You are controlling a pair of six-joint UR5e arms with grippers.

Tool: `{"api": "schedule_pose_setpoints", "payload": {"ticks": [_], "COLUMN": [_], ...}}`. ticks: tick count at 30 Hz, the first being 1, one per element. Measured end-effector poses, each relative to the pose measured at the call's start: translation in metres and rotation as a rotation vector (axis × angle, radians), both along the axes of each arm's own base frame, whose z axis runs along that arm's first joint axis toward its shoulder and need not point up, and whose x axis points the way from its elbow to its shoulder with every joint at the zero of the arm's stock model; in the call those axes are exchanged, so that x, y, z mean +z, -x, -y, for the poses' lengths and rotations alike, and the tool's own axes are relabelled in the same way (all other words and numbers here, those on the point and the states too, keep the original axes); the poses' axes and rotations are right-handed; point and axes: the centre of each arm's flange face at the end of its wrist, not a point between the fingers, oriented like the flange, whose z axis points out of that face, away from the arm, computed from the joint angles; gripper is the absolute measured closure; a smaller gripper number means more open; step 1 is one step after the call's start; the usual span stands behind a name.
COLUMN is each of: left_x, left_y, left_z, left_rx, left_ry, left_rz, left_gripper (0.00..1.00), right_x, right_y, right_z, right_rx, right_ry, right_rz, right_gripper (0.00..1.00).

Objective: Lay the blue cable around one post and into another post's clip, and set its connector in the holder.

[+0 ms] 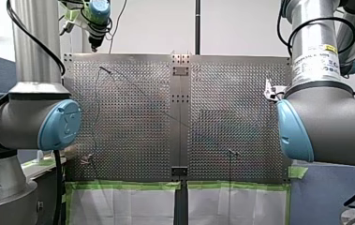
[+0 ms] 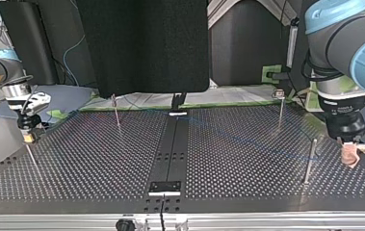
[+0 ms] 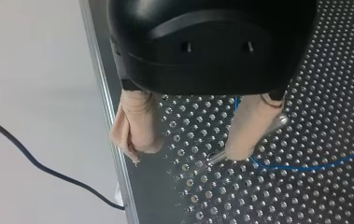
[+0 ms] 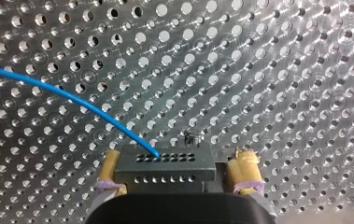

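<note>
The blue cable (image 4: 72, 95) rises off the perforated plate into a black connector (image 4: 163, 163). The connector sits between the yellow pads (image 4: 245, 169) of my right gripper (image 4: 177, 170), whose fingers stand wide, close on either side of it. At the top view's left this gripper (image 2: 30, 138) hangs over the table's edge. My left gripper (image 3: 193, 140) is open with nothing between its beige pads (image 3: 137, 126). One pad stands against a thin metal post (image 3: 277, 123), and the cable (image 3: 305, 165) bends around its foot. The same gripper (image 2: 348, 155) shows at the top view's right, beside that post (image 2: 310, 161).
Two more thin posts stand at the far side in the top view, each with a small head (image 2: 280, 96). The plate's edge (image 3: 114, 158) runs just beside my left gripper. A black strip (image 2: 170, 149) divides the table down the middle.
</note>
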Motion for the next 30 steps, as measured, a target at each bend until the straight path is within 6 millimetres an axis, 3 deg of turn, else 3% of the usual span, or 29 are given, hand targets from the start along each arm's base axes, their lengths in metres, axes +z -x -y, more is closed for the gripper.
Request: {"api": "schedule_pose_setpoints", "payload": {"ticks": [30], "left_x": [-0.0002], "left_y": [0.0009], "left_z": [0.0005], "left_rx": [-0.010], "left_ry": [-0.093], "left_rz": [-0.042], "left_gripper": [0.01], "right_x": [0.0000], "right_y": [0.0000], "right_z": [0.0000], "right_rx": [0.000], "right_ry": [0.000], "right_rz": [0.000], "right_gripper": [0.00]}}
